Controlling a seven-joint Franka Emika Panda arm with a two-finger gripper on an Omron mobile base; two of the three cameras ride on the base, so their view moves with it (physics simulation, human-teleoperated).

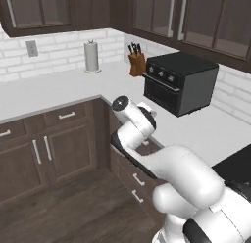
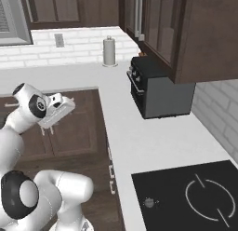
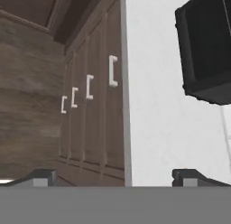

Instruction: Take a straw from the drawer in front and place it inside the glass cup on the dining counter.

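The claw stands wide and empty, its tips well apart, aimed along the row of dark cabinet fronts under the white table; that spread suits reaching for a handle, I judge. The drawer with its short silver bar is shut, so the straw presumably lies hidden inside; the glass cup and dining counter I cannot place. A black toaster oven sits on the table, clear of the arm.
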